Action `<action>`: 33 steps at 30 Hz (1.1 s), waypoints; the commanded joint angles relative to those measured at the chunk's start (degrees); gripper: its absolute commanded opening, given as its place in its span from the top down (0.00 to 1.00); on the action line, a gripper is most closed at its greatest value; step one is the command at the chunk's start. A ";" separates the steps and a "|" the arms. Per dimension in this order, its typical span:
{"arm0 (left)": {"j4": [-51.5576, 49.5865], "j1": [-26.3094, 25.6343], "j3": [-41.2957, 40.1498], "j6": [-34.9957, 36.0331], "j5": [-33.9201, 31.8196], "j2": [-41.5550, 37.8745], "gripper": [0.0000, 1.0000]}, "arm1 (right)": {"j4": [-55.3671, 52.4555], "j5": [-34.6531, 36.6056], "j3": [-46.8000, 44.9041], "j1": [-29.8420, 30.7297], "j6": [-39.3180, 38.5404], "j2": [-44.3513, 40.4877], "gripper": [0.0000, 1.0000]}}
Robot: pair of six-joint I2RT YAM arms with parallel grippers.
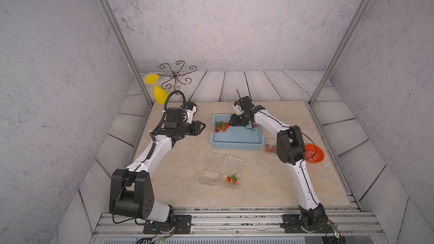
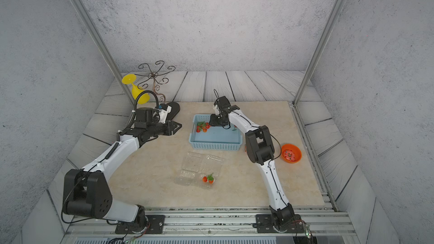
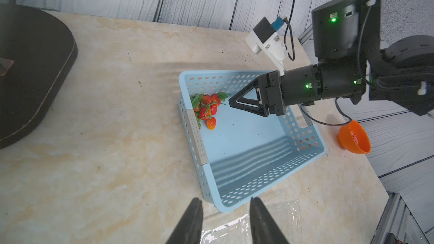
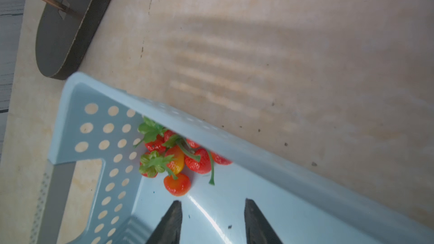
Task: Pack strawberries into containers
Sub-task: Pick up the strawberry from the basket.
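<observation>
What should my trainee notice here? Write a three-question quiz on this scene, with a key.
1. True or false: the right gripper holds a strawberry.
2. The strawberry pile lies in the: A) orange bowl B) blue basket C) clear container.
3. Fill in: the left gripper hangs ___ the basket.

Key: 1 false, it is open and empty; 2 B; 3 outside.

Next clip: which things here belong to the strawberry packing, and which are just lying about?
Job: strawberries heaped in the blue basket; clear containers; right claw, open, just short of the berries.
Lying about: orange bowl; yellow goblet; wire stand.
</observation>
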 commanded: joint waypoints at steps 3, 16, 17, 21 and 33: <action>-0.94 0.14 1.30 1.09 -0.04 1.13 0.62 | -0.25 -3.33 4.33 -0.50 1.66 4.74 0.58; -1.35 0.13 1.39 1.53 -0.51 1.31 0.63 | -0.09 -4.31 7.67 -0.59 2.83 8.73 0.68; -1.39 0.07 1.48 1.55 -0.50 1.39 0.63 | -0.13 -4.23 7.68 -0.52 2.67 8.73 0.68; -1.30 0.12 1.52 1.48 -0.33 1.38 0.62 | -0.22 -3.61 7.53 -0.59 2.22 8.73 0.70; -1.48 0.11 1.52 1.61 -0.57 1.31 0.63 | 0.05 -4.44 7.03 -0.57 3.00 8.66 0.88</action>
